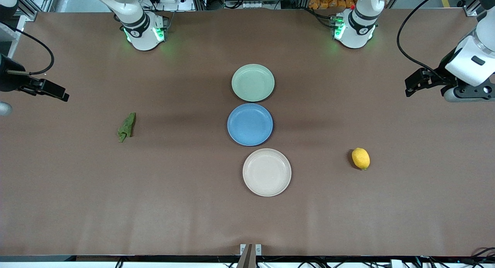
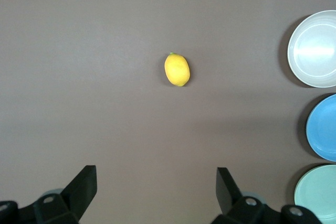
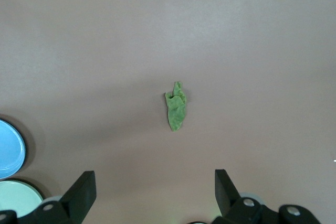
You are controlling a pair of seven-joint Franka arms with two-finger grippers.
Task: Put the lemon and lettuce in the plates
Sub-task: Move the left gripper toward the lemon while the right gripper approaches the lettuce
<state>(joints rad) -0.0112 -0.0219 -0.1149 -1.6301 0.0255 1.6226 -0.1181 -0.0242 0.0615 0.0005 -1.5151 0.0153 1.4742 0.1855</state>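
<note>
arms: white shells, green base lights | pincers: black | cables: black

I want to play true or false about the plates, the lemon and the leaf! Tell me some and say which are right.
1. The lemon sits on the blue plate. False: it lies on the bare table, toward the left arm's end.
2. The blue plate is between the mint green plate and the beige-white plate. True.
3. The right tool is squeezing the lettuce. False: it is open and holds nothing.
4. All three plates have nothing on them. True.
5. The left tool is open. True.
</note>
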